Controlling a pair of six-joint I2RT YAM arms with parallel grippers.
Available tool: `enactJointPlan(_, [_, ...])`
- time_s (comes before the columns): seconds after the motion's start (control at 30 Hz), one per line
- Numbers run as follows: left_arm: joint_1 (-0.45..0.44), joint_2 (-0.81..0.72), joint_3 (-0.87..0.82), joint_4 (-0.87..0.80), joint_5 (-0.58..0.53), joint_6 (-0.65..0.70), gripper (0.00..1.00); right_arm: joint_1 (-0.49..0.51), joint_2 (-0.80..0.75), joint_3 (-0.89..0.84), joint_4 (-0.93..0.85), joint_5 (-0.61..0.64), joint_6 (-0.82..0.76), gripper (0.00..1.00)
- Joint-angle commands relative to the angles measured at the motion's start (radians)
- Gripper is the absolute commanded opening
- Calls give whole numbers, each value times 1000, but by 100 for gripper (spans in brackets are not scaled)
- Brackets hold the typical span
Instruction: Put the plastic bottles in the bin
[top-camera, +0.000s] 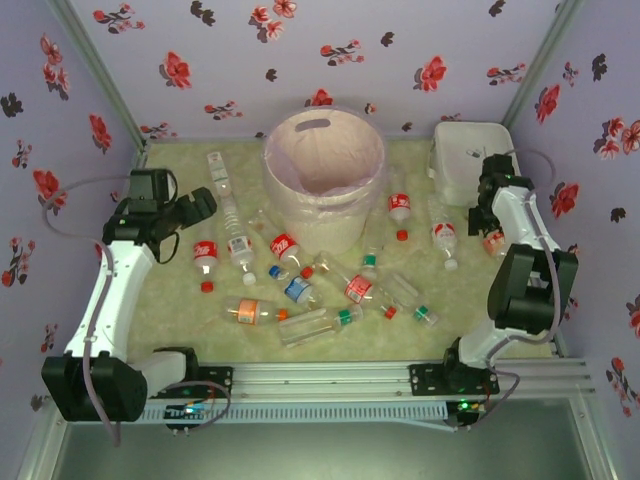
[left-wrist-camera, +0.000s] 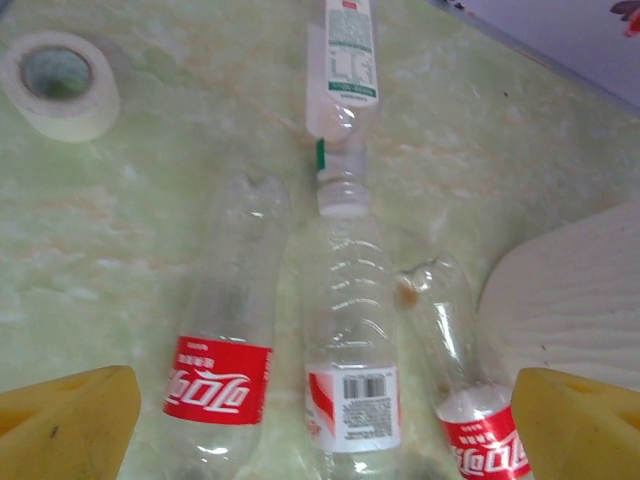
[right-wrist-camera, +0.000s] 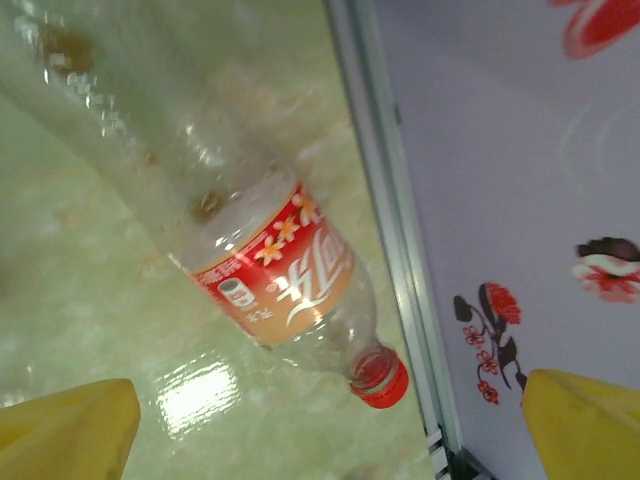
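Note:
The bin (top-camera: 323, 168), a round pale bucket with a pinkish liner, stands at the back middle. Several plastic bottles (top-camera: 345, 287) lie scattered on the table in front of it. My left gripper (top-camera: 198, 207) hovers open over three bottles lying side by side. These are a red-labelled bottle (left-wrist-camera: 222, 340), a white-labelled bottle (left-wrist-camera: 350, 340) between the yellow fingers (left-wrist-camera: 65, 420), and another red-labelled bottle (left-wrist-camera: 470, 400). My right gripper (top-camera: 488, 216) is open above an orange-and-red labelled bottle (right-wrist-camera: 270, 260) with a red cap, close to the right wall.
A white lidded box (top-camera: 468, 160) sits at the back right beside the right arm. A roll of tape (left-wrist-camera: 60, 80) lies left of the bottles. A metal rail (right-wrist-camera: 390, 220) runs along the table's right edge. The bin's side (left-wrist-camera: 570, 300) is close on the left gripper's right.

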Motion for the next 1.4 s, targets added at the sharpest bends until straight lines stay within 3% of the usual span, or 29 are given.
enactJointPlan(0.0, [-6,-22,-31,0,109,-70,96,-15,40,17,-23,-68,-81,99])
enactJointPlan(0.2, [-6,7,-24,26,139,-90,96,-24,145,37,40,-155,-169,99])
enactJointPlan(0.37, [1,39,-68,162,249,-214,95,-39,216,62,66,-222,-217,99])
enactJointPlan(0.6, [1,44,-72,192,249,-269,94,-52,264,74,96,-234,-215,94])
enactJointPlan(1.0, [9,24,-121,230,241,-304,96,-69,208,80,63,-280,-175,71])
enactJointPlan(1.23, [36,25,-137,222,242,-305,97,-81,128,177,-34,-292,-108,63])
enactJointPlan(1.37, [52,12,-124,121,226,-291,96,-83,41,223,-73,-263,2,62])
